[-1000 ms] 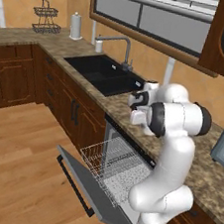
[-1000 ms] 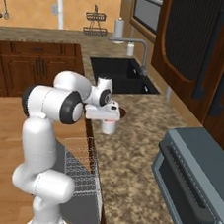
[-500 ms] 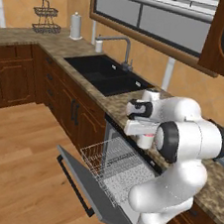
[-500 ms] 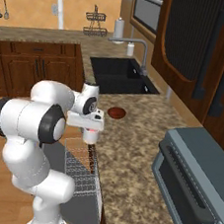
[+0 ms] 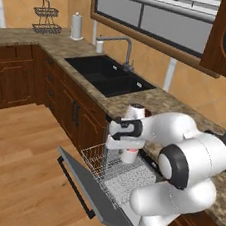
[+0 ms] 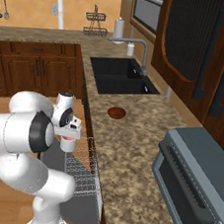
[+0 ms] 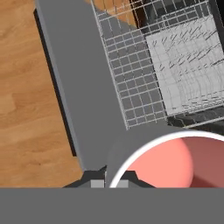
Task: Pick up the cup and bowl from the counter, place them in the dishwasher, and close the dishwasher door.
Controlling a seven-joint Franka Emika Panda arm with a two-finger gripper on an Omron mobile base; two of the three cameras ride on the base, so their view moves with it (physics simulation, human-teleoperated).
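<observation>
From the left base view, the hand [image 5: 129,148] hangs over the pulled-out wire rack [image 5: 109,168] of the dishwasher [image 5: 126,180], closed around the cup [image 5: 128,155], which sits upright below it. The dishwasher door [image 5: 83,184] lies dropped open, its black bar handle toward the wooden floor. By my reading the step in hand is the first placement: the cup is off the table [image 5: 152,97] and above the rack but not yet set in it. The next move calls for carrying it sideways, further over the rack towards its sink end, before lowering it and spreading the fingers.

The right base view adds what the left one lacks: the bowl [image 6: 116,112], dark reddish-brown, sits on the table between the sink [image 6: 121,75] and the toaster oven [image 6: 194,188], well apart from the arm. So the bowl and the door closing are both left to do. Here the cup's pink-red rim shows just under the hand, beside the table edge.

The hand view looks straight down: the cup's white rim and pink inside fill the lower right, with the rack's grid and the grey door panel beneath. It shows that the cup hangs over the rack's near corner, partly over the door, so a small shift inward may be wise before release.
</observation>
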